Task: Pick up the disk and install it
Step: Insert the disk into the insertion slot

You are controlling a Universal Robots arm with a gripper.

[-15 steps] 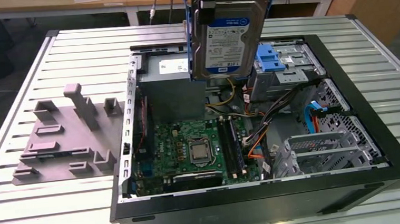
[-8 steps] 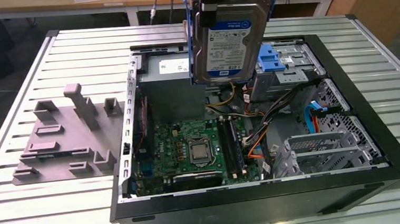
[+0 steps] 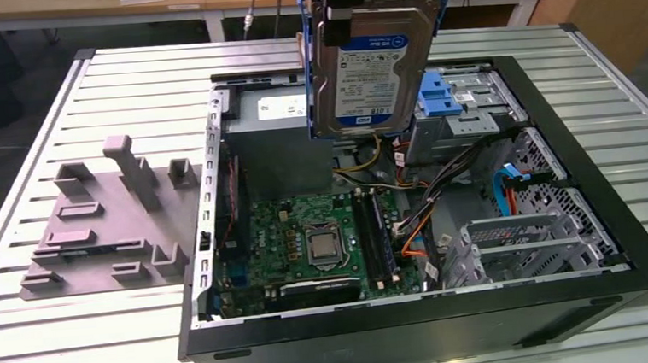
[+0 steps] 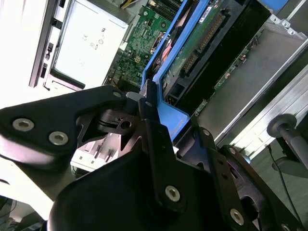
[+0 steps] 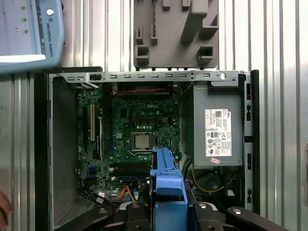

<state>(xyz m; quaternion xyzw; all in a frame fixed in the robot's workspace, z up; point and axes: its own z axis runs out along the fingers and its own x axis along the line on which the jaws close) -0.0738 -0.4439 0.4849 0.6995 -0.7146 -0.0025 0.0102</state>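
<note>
Exterior view shows the silver disk (image 3: 374, 75) upright, white-and-blue labelled, blue-bracketed.

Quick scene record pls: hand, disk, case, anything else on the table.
hand: shut on the disk
disk: held upright over the open case, label toward the exterior view
case: lying on the table, side open, motherboard exposed
grey fixture: on the table, at the exterior view's left of the case

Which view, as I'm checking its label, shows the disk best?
The exterior view: the disk hangs upright over the case, label visible. Second wrist view shows its connector edge; first wrist view, its blue bracket.
</note>
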